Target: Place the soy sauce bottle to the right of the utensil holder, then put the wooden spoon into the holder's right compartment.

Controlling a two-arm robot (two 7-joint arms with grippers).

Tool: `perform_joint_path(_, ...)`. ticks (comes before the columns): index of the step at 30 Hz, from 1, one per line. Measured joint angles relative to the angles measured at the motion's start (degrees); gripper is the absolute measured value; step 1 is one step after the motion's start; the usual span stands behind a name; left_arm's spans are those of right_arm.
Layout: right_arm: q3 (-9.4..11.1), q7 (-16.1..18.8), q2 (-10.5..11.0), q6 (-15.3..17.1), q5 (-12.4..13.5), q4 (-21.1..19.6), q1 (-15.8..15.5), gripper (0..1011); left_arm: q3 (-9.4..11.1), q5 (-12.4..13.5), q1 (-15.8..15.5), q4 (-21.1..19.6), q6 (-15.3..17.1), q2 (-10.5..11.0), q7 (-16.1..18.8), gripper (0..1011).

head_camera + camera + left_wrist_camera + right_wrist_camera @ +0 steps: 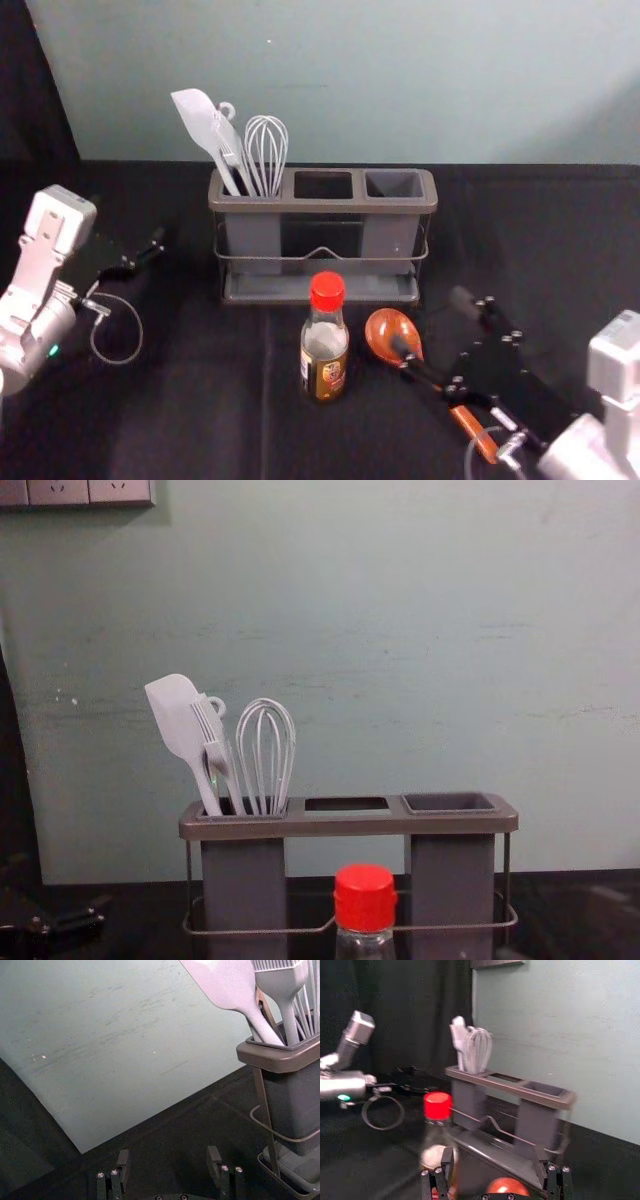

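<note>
The soy sauce bottle [325,350], red-capped, stands upright in front of the utensil holder [322,205], near its middle. Right of the bottle lies the wooden spoon [390,333], bowl toward the holder, its handle partly hidden beneath my right gripper [432,325]. That gripper is open above the spoon; in the right wrist view, the bottle cap [437,1105] and spoon bowl [508,1186] appear behind the open right gripper [494,1156]. My left gripper [141,258] is left of the holder, open and empty in its wrist view, the left gripper [168,1156]. The holder's right compartment [450,803] is empty.
White utensils, a spatula [205,125], a brush and a whisk [266,150], stand in the holder's left compartment. A pale wall [400,660] rises behind the dark table [200,400]. Dark table surface lies right of the holder.
</note>
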Motion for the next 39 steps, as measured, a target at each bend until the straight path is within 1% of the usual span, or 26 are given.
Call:
perform_joint_path(2, -1.1, 1.4, -1.1, 0.8, 0.0, 0.0, 1.1, 1003, 0.0, 0.0, 0.0, 0.0, 0.0, 0.0, 0.0, 1000)
perform_joint_path(5, -3.0, 3.1, -3.2, 2.5, -0.9, 0.8, 3.5, 1002, 0.0, 0.0, 0.0, 0.0, 0.0, 0.0, 0.0, 1000)
perform_joint_path(6, -3.0, 3.1, -3.2, 2.5, -0.9, 0.8, 3.5, 1003, 0.0, 0.0, 0.0, 0.0, 0.0, 0.0, 0.0, 1000)
perform_joint_path(7, -3.3, 3.4, -3.7, 2.8, -1.1, 1.1, 4.0, 1003, 0.0, 0.0, 0.0, 0.0, 0.0, 0.0, 0.0, 1000)
perform_joint_path(8, -3.8, 4.1, -4.8, 3.2, -1.3, 1.9, 5.2, 1002, 0.0, 0.0, 0.0, 0.0, 0.0, 0.0, 0.0, 1000)
perform_joint_path(9, -4.1, 4.4, -5.3, 3.3, -1.3, 2.4, 5.8, 1002, 0.0, 0.0, 0.0, 0.0, 0.0, 0.0, 0.0, 1000)
perform_joint_path(10, -4.5, 5.2, -6.4, 3.7, -1.3, 3.3, 7.0, 1003, 0.0, 0.0, 0.0, 0.0, 0.0, 0.0, 0.0, 1000)
perform_joint_path(12, -4.8, 5.8, -7.4, 4.0, -1.2, 4.2, 8.0, 1002, 0.0, 0.0, 0.0, 0.0, 0.0, 0.0, 0.0, 1000)
perform_joint_path(13, -5.2, 6.4, -8.5, 4.2, -1.2, 5.0, 9.0, 1002, 0.0, 0.0, 0.0, 0.0, 0.0, 0.0, 0.0, 1000)
perform_joint_path(14, -5.4, 6.7, -9.0, 4.4, -1.2, 5.4, 9.4, 1003, 0.0, 0.0, 0.0, 0.0, 0.0, 0.0, 0.0, 1000)
perform_joint_path(15, -5.6, 7.1, -10.0, 4.7, -1.2, 6.1, 10.3, 1002, 0.0, 0.0, 0.0, 0.0, 0.0, 0.0, 0.0, 1000)
perform_joint_path(19, -6.2, 7.9, -12.0, 5.4, -1.6, 7.5, 11.9, 1002, 0.0, 0.0, 0.0, 0.0, 0.0, 0.0, 0.0, 1000)
perform_joint_path(20, -6.2, 7.9, -12.0, 5.4, -1.6, 7.5, 11.9, 1002, 0.0, 0.0, 0.0, 0.0, 0.0, 0.0, 0.0, 1000)
perform_joint_path(23, -6.6, 8.3, -13.6, 5.8, -2.5, 8.5, 12.9, 1002, 0.0, 0.0, 0.0, 0.0, 0.0, 0.0, 0.0, 1000)
perform_joint_path(27, -6.7, 8.7, -14.4, 5.9, -3.2, 9.0, 13.1, 998, 0.0, 0.0, 0.0, 0.0, 0.0, 0.0, 0.0, 1000)
perform_joint_path(31, -6.4, 9.0, -15.1, 5.8, -3.9, 9.3, 12.9, 916, 0.0, 0.0, 0.0, 0.0, 0.0, 0.0, 0.0, 1000)
perform_joint_path(33, -6.2, 9.1, -15.3, 5.8, -4.1, 9.3, 12.8, 907, 0.0, 0.0, 0.0, 0.0, 0.0, 0.0, 0.0, 1000)
perform_joint_path(36, -5.8, 9.2, -15.6, 5.8, -4.6, 9.1, 12.6, 802, 0.0, 0.0, 0.0, 0.0, 0.0, 0.0, 0.0, 1000)
perform_joint_path(37, -5.8, 9.2, -15.7, 5.8, -4.8, 9.1, 12.5, 749, 0.0, 0.0, 0.0, 0.0, 0.0, 0.0, 0.0, 1000)
perform_joint_path(39, -5.5, 9.2, -15.9, 5.8, -5.3, 9.0, 12.4, 711, 0.0, 0.0, 0.0, 0.0, 0.0, 0.0, 0.0, 1000)
